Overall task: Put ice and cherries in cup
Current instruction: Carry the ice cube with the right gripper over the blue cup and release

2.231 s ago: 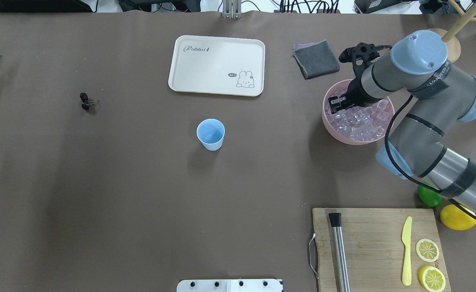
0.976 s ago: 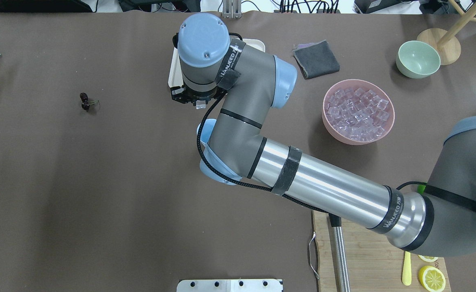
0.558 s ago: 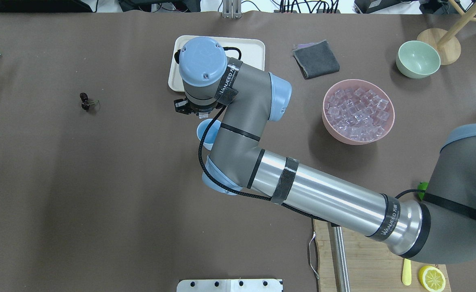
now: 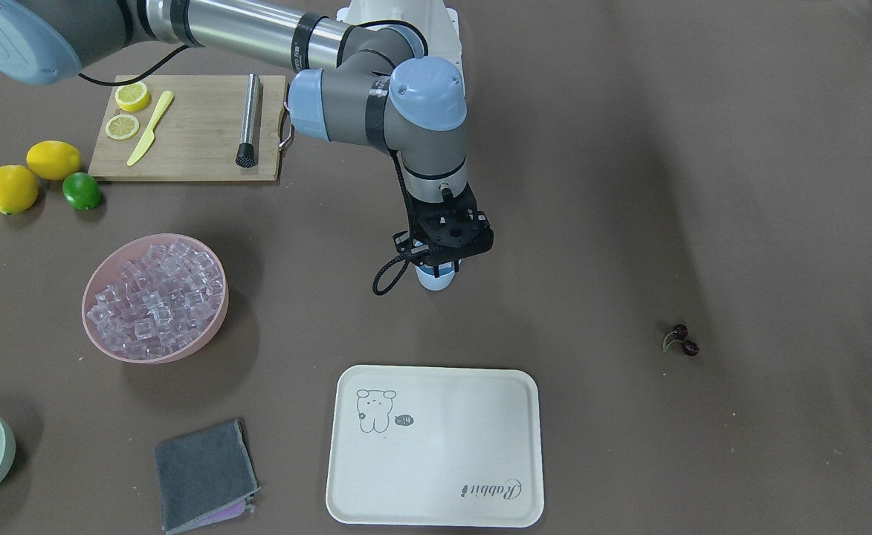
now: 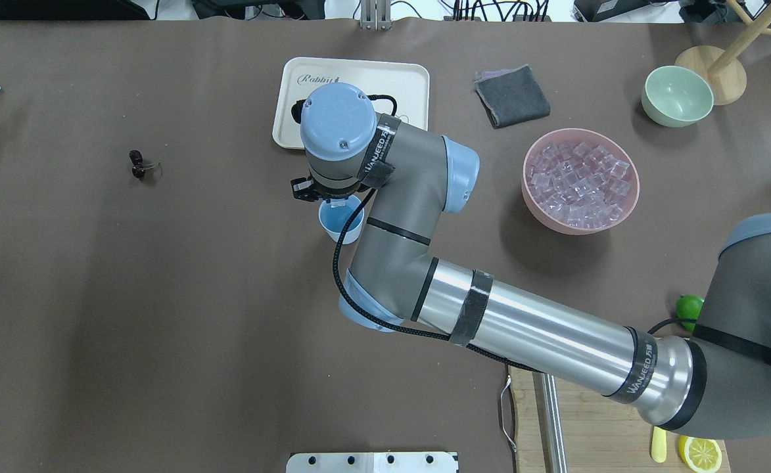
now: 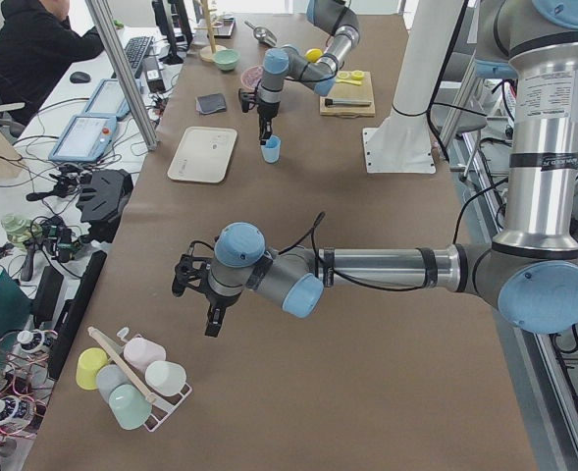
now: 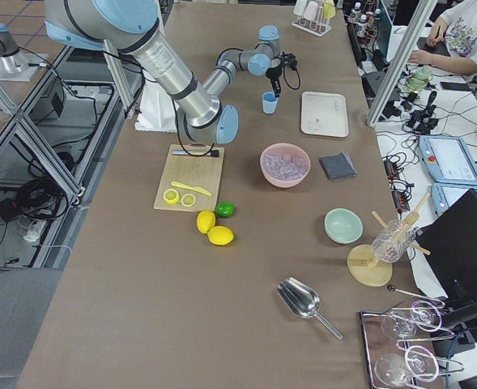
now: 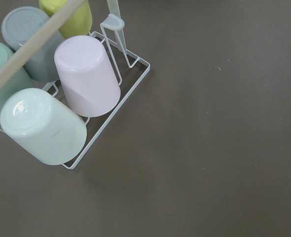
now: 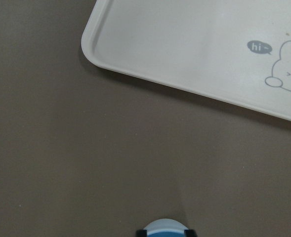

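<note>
The light blue cup (image 5: 342,225) stands mid-table, in front of the tray. My right gripper (image 5: 334,200) hangs just over its rim, shut on one clear ice cube (image 5: 337,204). In the front-facing view the gripper (image 4: 441,261) covers most of the cup (image 4: 436,281). The pink bowl (image 5: 537,213) at the right holds many ice cubes (image 5: 580,180). The two dark cherries (image 5: 138,164) lie far left on the table, but at the right in the front-facing view (image 4: 681,342). My left gripper (image 6: 195,294) shows only in the exterior left view, far from the cup; I cannot tell whether it is open or shut.
A cream tray (image 5: 405,85) lies behind the cup. A grey cloth (image 5: 512,95) and a pale green bowl (image 5: 677,95) are at the back right. A cutting board (image 4: 190,126) with a knife, lemon slices and a steel muddler is near the robot. A cup rack (image 6: 131,378) sits by the left gripper.
My right arm left the ice bowl with a cube, swung left over the tray, then drew back toward the robot until the gripper hung over the cup's rim.
</note>
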Tool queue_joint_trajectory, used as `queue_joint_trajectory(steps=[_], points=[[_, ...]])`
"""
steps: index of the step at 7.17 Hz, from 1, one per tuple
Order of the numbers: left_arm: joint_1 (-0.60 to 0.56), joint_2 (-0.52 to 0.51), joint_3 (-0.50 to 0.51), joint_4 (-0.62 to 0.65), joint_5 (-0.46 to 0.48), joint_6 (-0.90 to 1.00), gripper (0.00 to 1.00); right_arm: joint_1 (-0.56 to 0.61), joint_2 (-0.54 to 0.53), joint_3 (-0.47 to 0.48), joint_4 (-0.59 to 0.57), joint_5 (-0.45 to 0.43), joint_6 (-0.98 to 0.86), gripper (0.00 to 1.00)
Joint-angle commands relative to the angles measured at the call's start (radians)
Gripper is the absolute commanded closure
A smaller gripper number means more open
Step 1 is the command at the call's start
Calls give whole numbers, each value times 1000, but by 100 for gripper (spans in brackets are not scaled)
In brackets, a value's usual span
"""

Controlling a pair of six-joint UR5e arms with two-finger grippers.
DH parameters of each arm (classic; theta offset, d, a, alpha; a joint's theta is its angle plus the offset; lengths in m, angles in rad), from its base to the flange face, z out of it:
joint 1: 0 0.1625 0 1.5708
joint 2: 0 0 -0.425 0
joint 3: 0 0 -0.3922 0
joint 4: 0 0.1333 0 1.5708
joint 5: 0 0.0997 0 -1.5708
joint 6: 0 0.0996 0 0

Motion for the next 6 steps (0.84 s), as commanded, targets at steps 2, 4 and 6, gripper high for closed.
queue_joint_trajectory(steps=[2, 4, 6], points=[[0, 3, -3, 0, -4, -4, 2, -4, -9, 10, 0, -4, 2, 31], [2, 3, 0, -2, -3, -4, 2, 1, -3, 35, -3, -20, 13, 2], [2, 13, -8, -2, -3, -5, 2, 140, -10, 125, -142, 108, -97, 2]])
